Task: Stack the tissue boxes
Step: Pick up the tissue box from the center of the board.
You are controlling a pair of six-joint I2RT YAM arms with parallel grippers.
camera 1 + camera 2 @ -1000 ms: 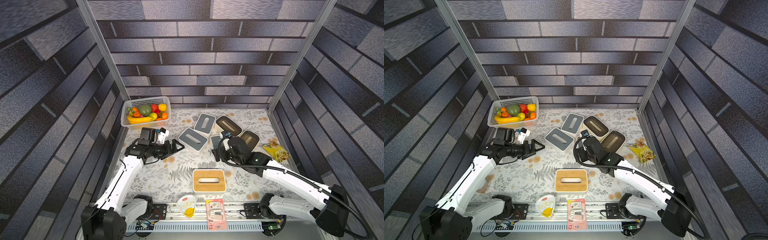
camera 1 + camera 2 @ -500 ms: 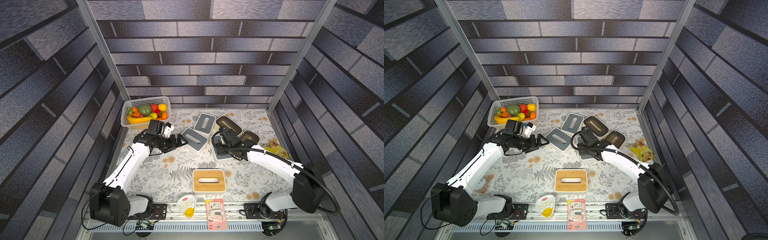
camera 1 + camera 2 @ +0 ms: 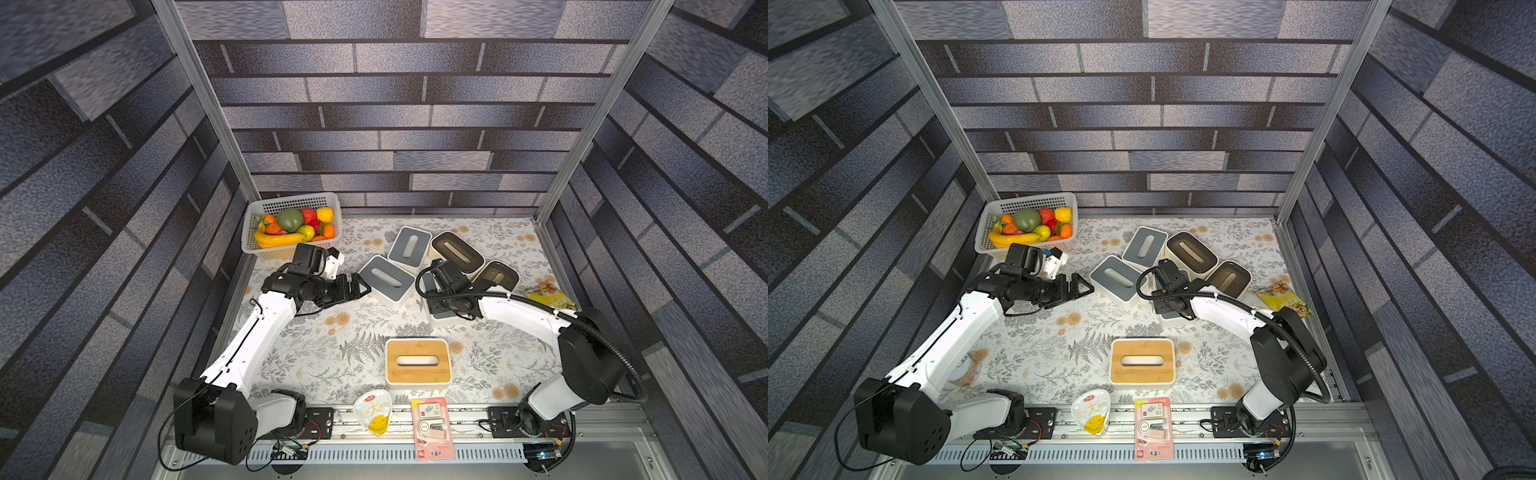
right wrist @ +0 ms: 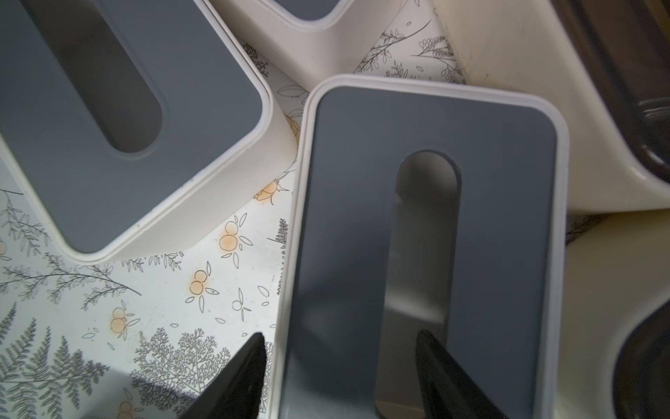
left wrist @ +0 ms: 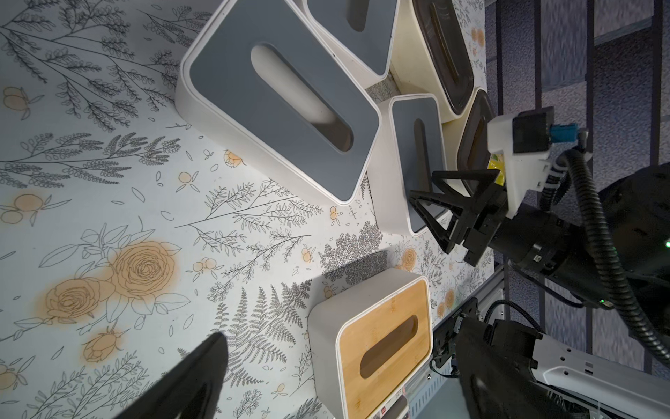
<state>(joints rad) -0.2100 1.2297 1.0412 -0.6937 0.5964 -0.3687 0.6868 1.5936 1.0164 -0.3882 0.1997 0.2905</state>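
Closing the right pincer (image 4: 339, 337) on the grey box (image 4: 489, 217) beneath it, you have 1 finger in the lid slot and 1 outside the side wall; whether it pinches yet I cannot tell. Squeeze firm, then lift straight, since space beside the pincer is tight. The left pincer (image 3: 360, 286), spread wide, sits just short of another grey box (image 3: 386, 282). Against 1 second ago, both arms reach further in and the right jaws are narrower.

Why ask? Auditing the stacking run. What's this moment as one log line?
right end effector: straddling grey-lid box wall, one finger in slot, grip unconfirmed | left end effector: open, empty | stacked: none
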